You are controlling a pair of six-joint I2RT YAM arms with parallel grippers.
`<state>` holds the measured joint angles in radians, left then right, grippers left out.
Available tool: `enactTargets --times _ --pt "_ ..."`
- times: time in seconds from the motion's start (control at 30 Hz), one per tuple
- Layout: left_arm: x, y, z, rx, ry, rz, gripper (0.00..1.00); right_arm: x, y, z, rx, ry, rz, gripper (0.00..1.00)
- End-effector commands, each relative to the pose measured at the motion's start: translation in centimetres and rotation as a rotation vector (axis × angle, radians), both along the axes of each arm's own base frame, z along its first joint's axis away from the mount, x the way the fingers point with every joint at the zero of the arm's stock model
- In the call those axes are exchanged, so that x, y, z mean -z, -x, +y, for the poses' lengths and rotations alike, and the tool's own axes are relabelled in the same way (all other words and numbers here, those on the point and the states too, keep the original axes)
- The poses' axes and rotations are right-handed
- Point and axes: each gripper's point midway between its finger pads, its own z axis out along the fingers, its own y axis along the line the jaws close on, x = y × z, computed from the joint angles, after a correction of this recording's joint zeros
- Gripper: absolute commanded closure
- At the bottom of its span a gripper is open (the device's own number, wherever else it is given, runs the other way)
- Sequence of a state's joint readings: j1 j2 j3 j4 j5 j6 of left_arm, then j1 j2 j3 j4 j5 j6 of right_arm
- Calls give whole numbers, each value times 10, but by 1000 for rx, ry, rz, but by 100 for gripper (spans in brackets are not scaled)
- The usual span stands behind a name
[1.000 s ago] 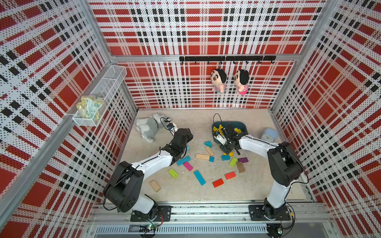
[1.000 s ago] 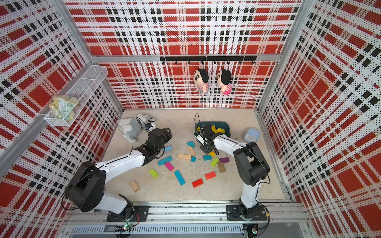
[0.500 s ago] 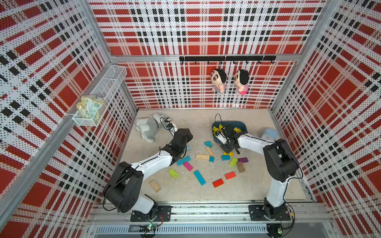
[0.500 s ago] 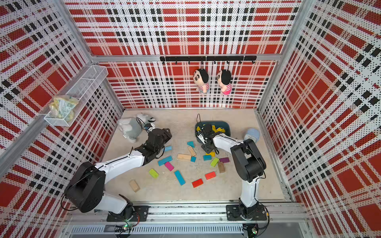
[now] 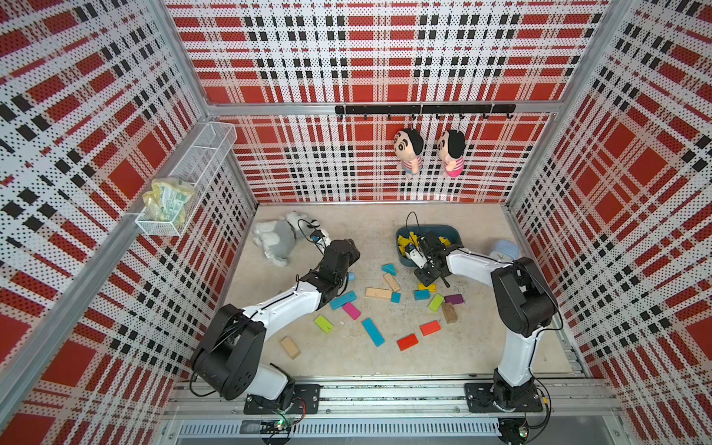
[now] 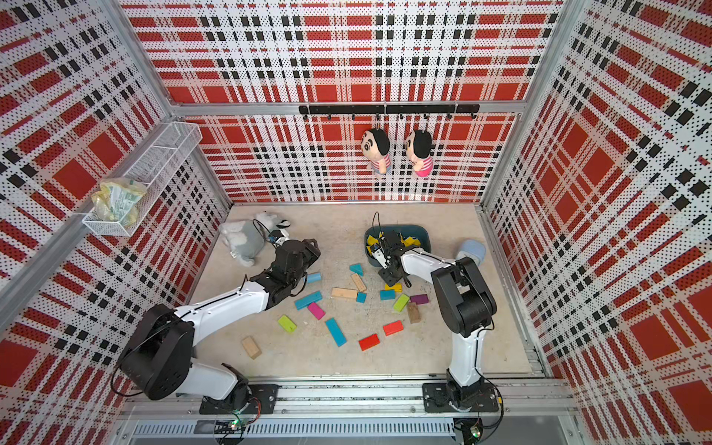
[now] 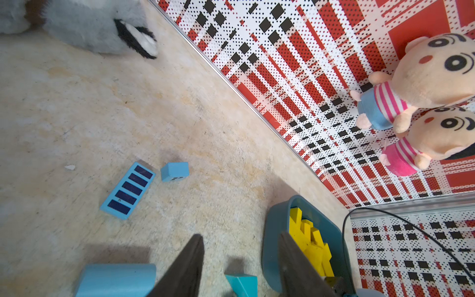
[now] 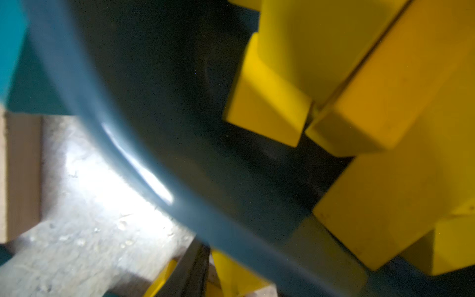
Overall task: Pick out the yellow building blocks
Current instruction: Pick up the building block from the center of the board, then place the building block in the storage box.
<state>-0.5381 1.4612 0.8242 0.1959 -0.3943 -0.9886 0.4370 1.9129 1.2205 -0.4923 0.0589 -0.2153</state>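
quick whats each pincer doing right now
left pincer: open, nothing between its fingers
right pincer: cannot be told, its fingertips are not clearly seen

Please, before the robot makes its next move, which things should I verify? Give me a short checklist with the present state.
1. Left gripper empty, jaws apart: ok.
2. Right gripper holding something or not: cannot tell, its wrist view is blurred.
3. Yellow building blocks lying inside the blue bin: ok.
4. Table free of yellow: not ok, one yellow block lies close by the right gripper.
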Motion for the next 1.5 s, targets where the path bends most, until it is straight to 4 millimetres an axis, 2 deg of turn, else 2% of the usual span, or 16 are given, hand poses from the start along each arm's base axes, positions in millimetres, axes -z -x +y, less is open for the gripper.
enactTargets --times 0.0,0.27,0.57,0.7,0.8,0.97,1.17,1.3,1.47 --pt "-3 4 5 -11 -9 -6 50 16 6 -2 7 -4 52 61" --pt "-4 5 6 -15 -8 -8 50 -33 -4 2 -29 -42 -70 69" --pt "-3 6 9 -29 -15 -7 50 -86 17 8 -105 -141 -173 68" --pt "-3 4 7 -25 -16 -5 50 -111 3 4 10 -219 -247 69" --pt "-2 2 4 -15 -17 -1 50 -124 -7 13 63 -301 -267 70" --pt "-4 2 5 -19 -22 -2 50 -127 -35 10 231 -337 -291 71" --pt "-2 6 10 -30 -29 4 50 -118 -64 -3 429 -361 -274 70" --pt "-2 7 11 -34 -28 6 50 -104 -77 -7 500 -392 -229 70" --pt "-1 8 12 -37 -30 7 50 -91 -84 -8 531 -391 -202 69"
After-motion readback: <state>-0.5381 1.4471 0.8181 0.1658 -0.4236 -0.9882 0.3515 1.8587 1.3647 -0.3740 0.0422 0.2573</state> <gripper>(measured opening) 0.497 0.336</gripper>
